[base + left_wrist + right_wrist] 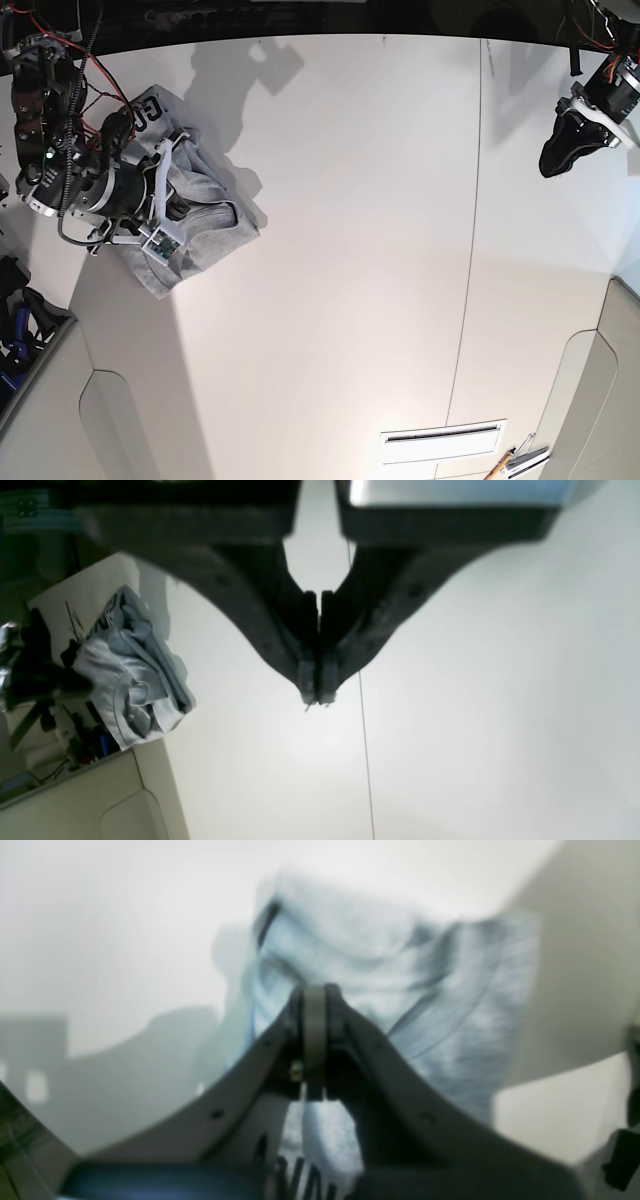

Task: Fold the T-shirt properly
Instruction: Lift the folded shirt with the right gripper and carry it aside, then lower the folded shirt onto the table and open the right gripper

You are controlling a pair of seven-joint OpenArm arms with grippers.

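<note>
Right pincer [185,208]: nearest the base camera, at about 9 o'clock on the bench, poised over the bundled shirt; its wrist view shows the jaws pressed together with grey cloth behind and under them, and whether any cloth is pinched I cannot tell through the blur
T-shirt [190,200]: crumpled heap of light grey at 10 o'clock, close to the left edge of the bench [350,250]; black printed letters peek out at its upper end, and a rumpled ribbed band, perhaps the collar, shows in the left wrist view [135,680]
Step in hand: judged as the opening one, getting the heap spread flat, since no fold can be squared on a wad
How to do it well: take a single outer layer at a hem or shoulder, not the whole bundle; lift, then draw it toward the open middle of the bench so the cloth unrolls; the far arm should come across to take the opposite corner
Risk: a grab through several layers would only drag the lump along
Seam line [470,240]: thin line down the bench at 3 o'clock, a handy guide for squaring the hem
Left pincer [562,150]: at 2 o'clock, well apart from the shirt, jaws closed with nothing between them, hanging above bare surface
</note>
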